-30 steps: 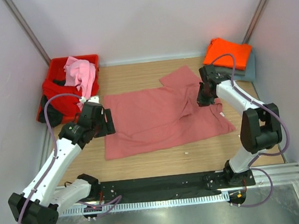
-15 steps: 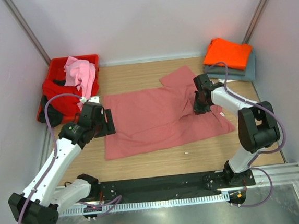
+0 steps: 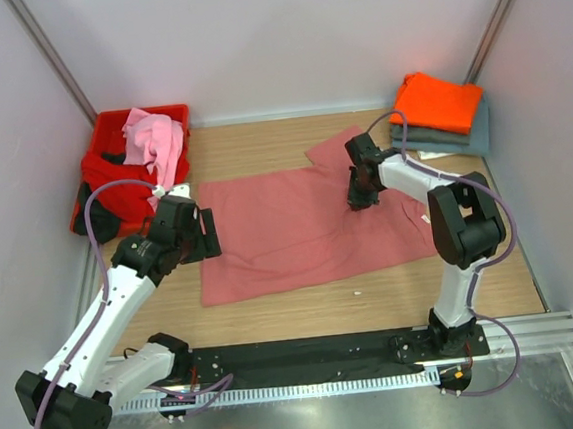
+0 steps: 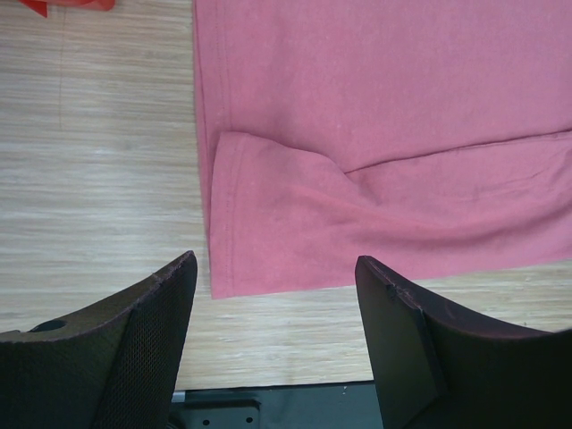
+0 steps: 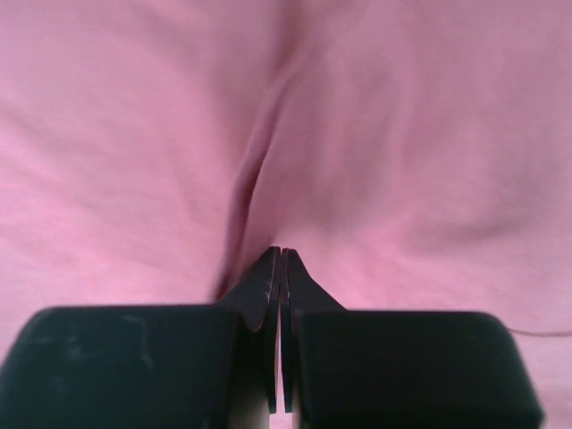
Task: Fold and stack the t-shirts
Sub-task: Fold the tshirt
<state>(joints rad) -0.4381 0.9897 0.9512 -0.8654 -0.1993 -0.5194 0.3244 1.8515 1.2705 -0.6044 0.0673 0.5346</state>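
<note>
From above, the salmon-pink t-shirt (image 3: 288, 236) lies spread across the middle of the wooden table (image 3: 261, 146). Its right part is rumpled, with one sleeve pointing to the upper right. The right gripper (image 3: 359, 198) is down on that rumpled part, but this view does not show how its jaws stand. The right wrist view does: the black fingers (image 5: 268, 277) are pressed together, pinching a ridge of the pink cloth that runs up the frame from their tips. The left gripper (image 3: 204, 234) hangs at the shirt's left edge. Its own camera shows its jaws spread wide and empty above a lower corner of the shirt, where a flap of hem lies folded over, with bare wood to the left. Only the overhead view takes in the rest: a red crate (image 3: 108, 120) at upper left holding a light pink shirt (image 3: 155, 138) and a red shirt (image 3: 111, 178), and at upper right a folded orange shirt (image 3: 439, 99) on a grey-blue shirt (image 3: 469, 138).
</note>
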